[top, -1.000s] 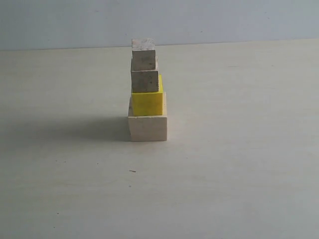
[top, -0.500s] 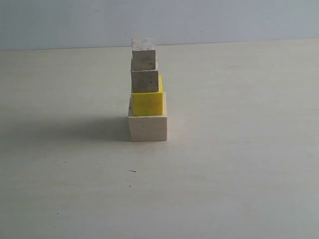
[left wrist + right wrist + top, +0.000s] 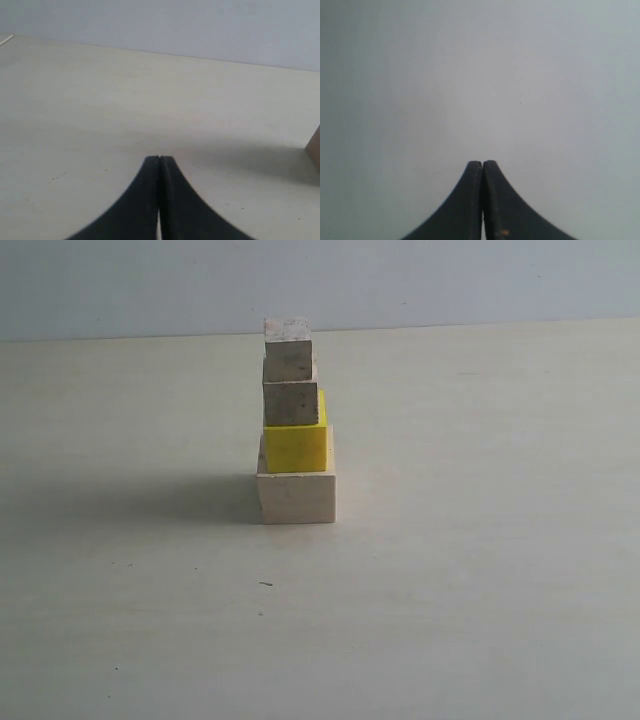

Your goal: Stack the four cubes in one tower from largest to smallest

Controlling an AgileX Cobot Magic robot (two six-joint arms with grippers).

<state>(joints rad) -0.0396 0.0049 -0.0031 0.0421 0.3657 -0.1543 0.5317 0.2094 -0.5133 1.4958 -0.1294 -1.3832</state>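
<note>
On the pale tabletop [image 3: 480, 590], near its middle, stands the tower [image 3: 294, 440]: a large unpainted wooden cube [image 3: 296, 497] at the base, a bright yellow cube [image 3: 296, 448] on it, a medium pale wooden cube [image 3: 291, 403] next, and the smallest pale wooden cube [image 3: 288, 360] on top (the upper two sit slightly toward the left side). Both the left gripper [image 3: 159, 160] and right gripper [image 3: 482, 164] have their black jaws pressed together on nothing. Stacking looks done; any retreat should be slow and wide of the tower.

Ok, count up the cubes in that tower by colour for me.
Pale wood: 3, the large cube, medium cube, small cube
Yellow: 1, the yellow cube
Total: 4 cubes
</note>
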